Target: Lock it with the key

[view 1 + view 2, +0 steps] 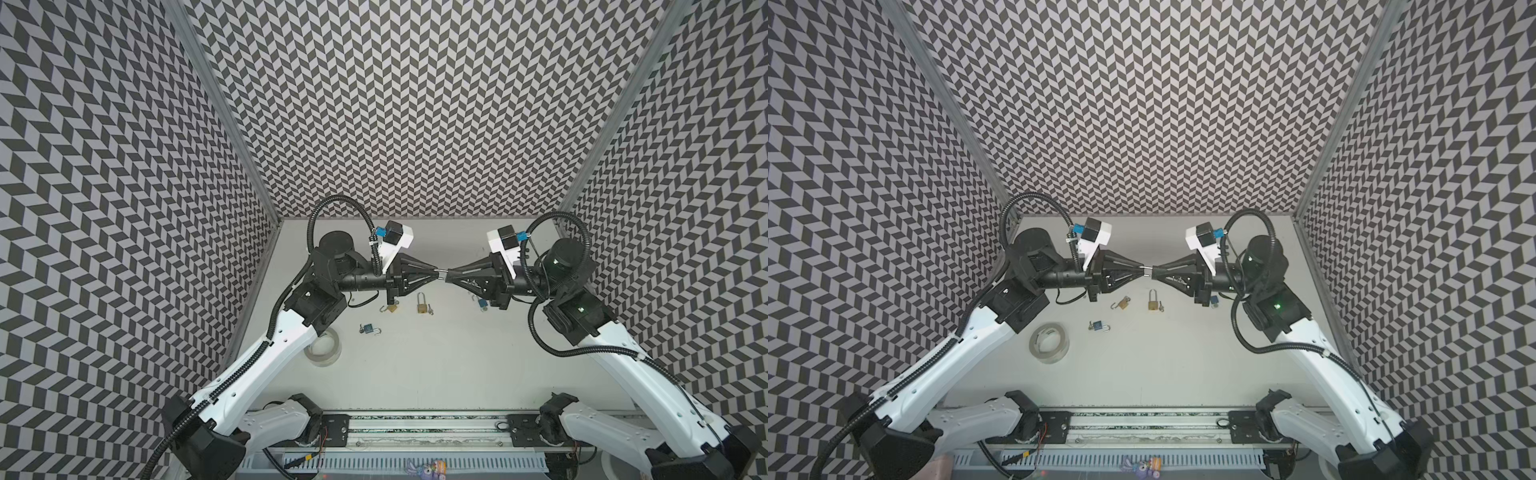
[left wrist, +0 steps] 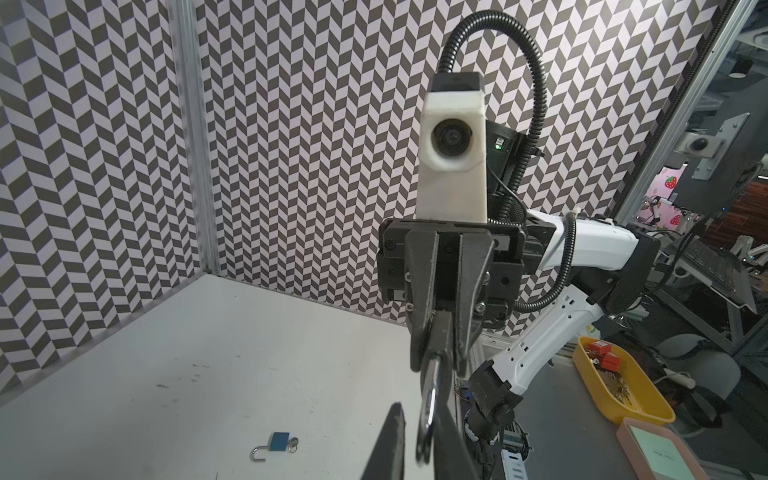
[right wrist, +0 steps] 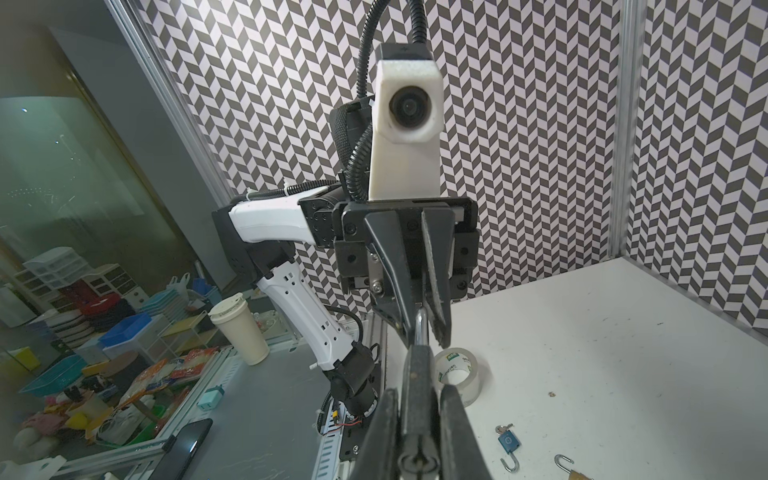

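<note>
Right wrist view gives us the closest look. The right tool [image 3: 419, 390] pinches the dark body of the padlock [image 3: 417, 365] between its two fingers, in the air above the bench [image 1: 415, 374]. The left tool [image 3: 426, 338] faces it from the opposite side, and its jaws stand narrow around the silver shackle [image 2: 428, 399]. We cannot tell if they press it, because the left wrist view shows a small gap at one side. In both top views the two tools meet tip to tip, with only a short piece of shackle between them.

We judge the task to be in its middle part. The padlock is lifted and held, but pushing the shackle home and turning the key are left. We cannot make out a key on this padlock, nor whether the shackle sits in the body. The body looks slim and dark grey, and the shackle is bright and smooth, so probably slippery.

On the bench lie a brass padlock [image 1: 421, 306], an open brass padlock [image 1: 390, 308], an open blue padlock [image 1: 368, 329] and a tape roll [image 1: 323, 347].
</note>
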`<state>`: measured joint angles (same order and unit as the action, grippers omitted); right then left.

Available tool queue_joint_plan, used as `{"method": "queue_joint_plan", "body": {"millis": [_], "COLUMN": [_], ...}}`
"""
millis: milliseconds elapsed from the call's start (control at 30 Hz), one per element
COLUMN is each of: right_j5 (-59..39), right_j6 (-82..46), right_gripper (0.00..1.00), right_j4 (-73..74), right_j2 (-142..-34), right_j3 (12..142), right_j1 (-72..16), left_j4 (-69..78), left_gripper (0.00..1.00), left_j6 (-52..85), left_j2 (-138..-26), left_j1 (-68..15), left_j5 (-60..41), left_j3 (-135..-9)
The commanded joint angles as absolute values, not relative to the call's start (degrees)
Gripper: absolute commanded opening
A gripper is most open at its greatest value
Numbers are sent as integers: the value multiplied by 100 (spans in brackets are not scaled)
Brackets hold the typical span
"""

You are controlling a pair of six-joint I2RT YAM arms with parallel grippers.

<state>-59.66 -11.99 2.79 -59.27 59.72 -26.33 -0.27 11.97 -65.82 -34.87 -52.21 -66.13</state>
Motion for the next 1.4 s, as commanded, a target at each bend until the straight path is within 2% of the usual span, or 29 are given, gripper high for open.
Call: {"method": "queue_joint_plan", "body": {"millis": [0,167,467,800,1067,1100,1133,1167,1233,1267,1367], "right_j5": [-5983,-5951,-5950,-6258,-6069,-5982,-5845,-5681,-5303,-5161,-5052], "right_j6": [-1142,-1095,-1159,-1588,-1374,-1312,-1270,-1268,-1333,-1427,-1885], "right_gripper": [0,0,0,0,0,1,18,30,40,48,51], "right_j4": [554,490,539,1149,984,931,886,887,1021,1151,1589], "right_j2": [-5809,-5843,-5997,-6257,-6091,-6021,-5933,-5852,-5643,-5553,-5410], "right_j3": [6020,6038,6138,6135,6054,6039,5999,5935,5739,5657,5386], "right_j1": [-2609,-2610,-2610,-2782,-2786,-2773,-2752,-2733,-2659,-2604,-2349], "left_j4": [-32,-26,10,74,84,203,342,483,736,764,669], "left_gripper": [10,0,0,0,0,0,0,0,0,0,0], "left_j6": [1140,1151,1112,958,1016,1132,1261,1370,1598,1624,1611], "left_j2": [-6475,-6487,-6580,-7020,-6918,-6833,-6740,-6662,-6471,-6410,-6296], "left_j1": [-3508,-3509,-3579,-4340,-4137,-3985,-3805,-3642,-3306,-3199,-3009], "left_j5": [-5198,-5205,-5446,-5359,-5225,-5265,-5353,-5437,-5606,-5665,-5836], "left_j3": [-6653,-6688,-6728,-6759,-6709,-6639,-6559,-6473,-6318,-6294,-6315]}}
